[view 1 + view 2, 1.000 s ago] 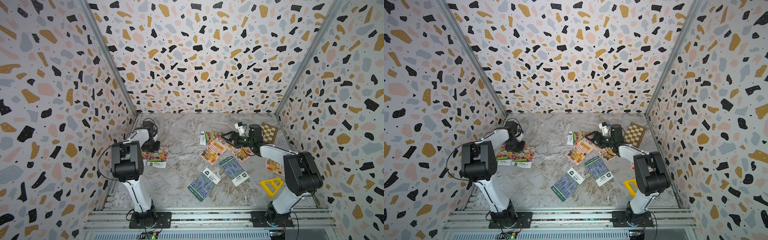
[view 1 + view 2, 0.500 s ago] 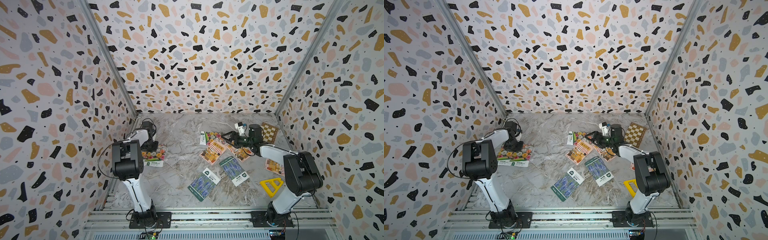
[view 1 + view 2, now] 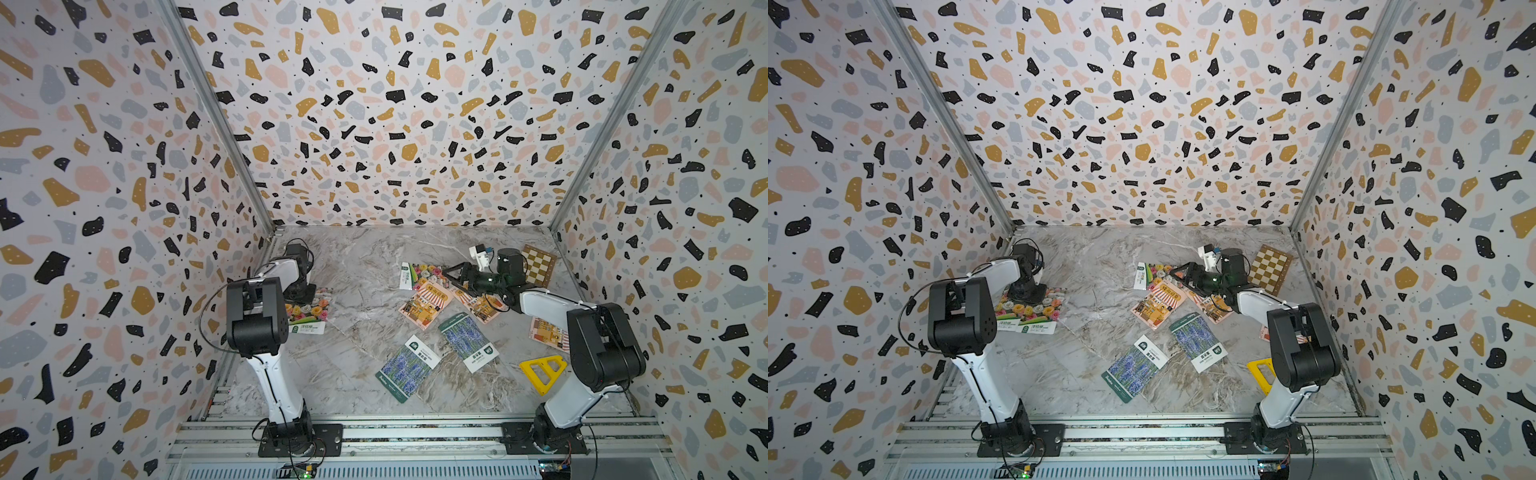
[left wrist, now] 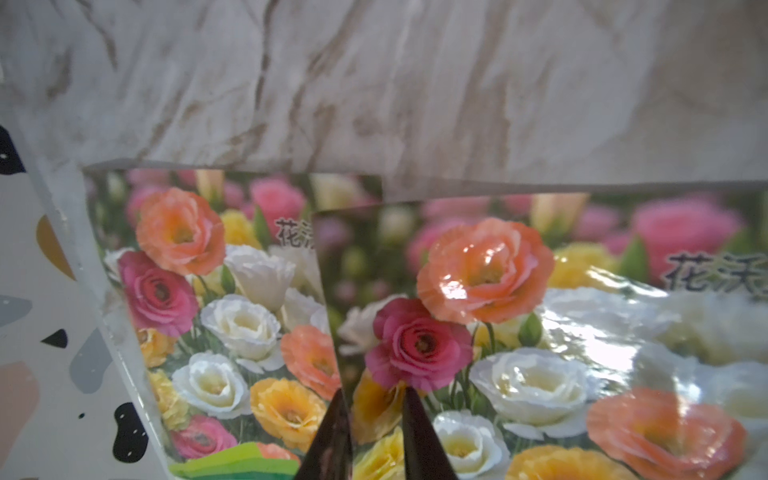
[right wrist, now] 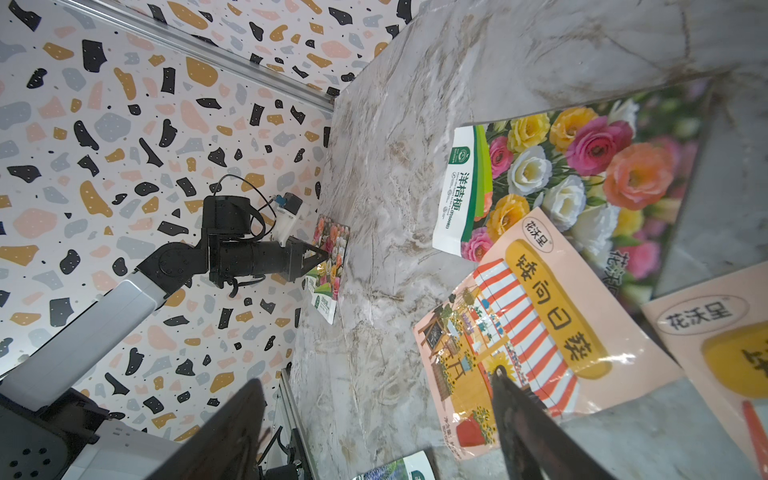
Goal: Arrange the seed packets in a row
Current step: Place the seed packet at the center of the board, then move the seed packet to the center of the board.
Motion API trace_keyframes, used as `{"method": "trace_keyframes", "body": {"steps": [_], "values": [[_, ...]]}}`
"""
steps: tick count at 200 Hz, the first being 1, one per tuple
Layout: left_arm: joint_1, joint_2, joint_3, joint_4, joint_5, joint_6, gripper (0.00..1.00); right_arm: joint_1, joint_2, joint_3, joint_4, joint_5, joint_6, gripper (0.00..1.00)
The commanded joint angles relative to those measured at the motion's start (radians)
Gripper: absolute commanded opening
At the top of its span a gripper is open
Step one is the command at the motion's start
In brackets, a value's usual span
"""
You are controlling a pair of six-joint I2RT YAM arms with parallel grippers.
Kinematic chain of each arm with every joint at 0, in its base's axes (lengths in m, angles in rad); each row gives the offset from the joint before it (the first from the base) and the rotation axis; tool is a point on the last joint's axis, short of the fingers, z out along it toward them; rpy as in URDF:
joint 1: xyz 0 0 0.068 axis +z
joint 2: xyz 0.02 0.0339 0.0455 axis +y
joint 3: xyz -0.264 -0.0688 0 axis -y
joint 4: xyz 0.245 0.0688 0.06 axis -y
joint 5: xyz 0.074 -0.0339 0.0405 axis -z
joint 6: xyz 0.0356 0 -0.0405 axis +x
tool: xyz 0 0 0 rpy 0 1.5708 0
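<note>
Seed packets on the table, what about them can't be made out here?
- Rightmost shop packet: top right view, mostly behind the right arm.
- Flower packets: left wrist view, lower ends cut off by the frame edge.
- Lavender packets: top views, small print too small to read.

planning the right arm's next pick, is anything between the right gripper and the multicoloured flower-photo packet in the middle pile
Nothing visible stands between the open right gripper and the glossy multicoloured flower-photo packet. But a pink-orange shop-awning packet lies over one of its edges, so it may shift too.
</note>
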Motion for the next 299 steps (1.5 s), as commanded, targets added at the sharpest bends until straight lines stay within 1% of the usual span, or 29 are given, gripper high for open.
{"method": "trace_keyframes", "body": {"steps": [1,39,69,87,108,119,138,155,169,184,198,224,233,267,284,299], "values": [[0.007,0.026,0.011,-0.021,-0.017,-0.005,0.27,-0.004,-0.018,0.000,0.000,0.004,0.003,0.86],[0.007,0.012,0.020,-0.032,-0.022,-0.017,0.33,-0.004,-0.021,0.002,-0.010,0.010,-0.006,0.86],[0.007,-0.032,0.043,-0.058,-0.024,-0.064,0.41,-0.003,-0.031,0.016,-0.053,0.037,-0.040,0.86],[0.007,-0.083,0.058,-0.082,-0.010,-0.114,0.49,-0.004,-0.039,0.029,-0.095,0.067,-0.074,0.86],[0.007,-0.144,0.089,-0.131,0.051,-0.171,0.60,-0.002,-0.051,0.043,-0.146,0.121,-0.119,0.86],[0.007,-0.176,0.103,-0.160,0.063,-0.219,0.65,0.001,-0.051,0.056,-0.179,0.159,-0.150,0.86],[0.007,-0.235,0.117,-0.212,0.138,-0.279,0.72,0.014,-0.047,0.083,-0.253,0.254,-0.217,0.86],[0.007,-0.300,0.099,-0.223,0.255,-0.332,0.80,0.029,-0.022,0.121,-0.311,0.343,-0.267,0.86],[0.007,-0.350,0.067,-0.204,0.416,-0.363,0.88,0.041,0.020,0.170,-0.347,0.398,-0.291,0.86],[0.002,-0.389,0.035,-0.166,0.616,-0.407,0.93,0.062,0.084,0.254,-0.423,0.486,-0.299,0.86],[-0.021,-0.417,0.007,-0.112,0.704,-0.458,0.95,0.082,0.141,0.318,-0.455,0.535,-0.296,0.86],[-0.077,-0.430,-0.027,-0.031,0.778,-0.518,0.99,0.119,0.265,0.458,-0.492,0.615,-0.301,0.85],[-0.091,-0.424,-0.034,-0.009,0.785,-0.535,1.00,0.128,0.311,0.512,-0.506,0.637,-0.308,0.84],[-0.128,-0.386,-0.067,0.043,0.813,-0.564,0.99,0.147,0.476,0.705,-0.580,0.726,-0.336,0.83],[-0.142,-0.376,-0.092,0.072,0.829,-0.575,0.99,0.155,0.535,0.768,-0.617,0.764,-0.350,0.83],[-0.146,-0.368,-0.109,0.090,0.833,-0.584,0.99,0.163,0.564,0.792,-0.630,0.782,-0.358,0.83]]}}
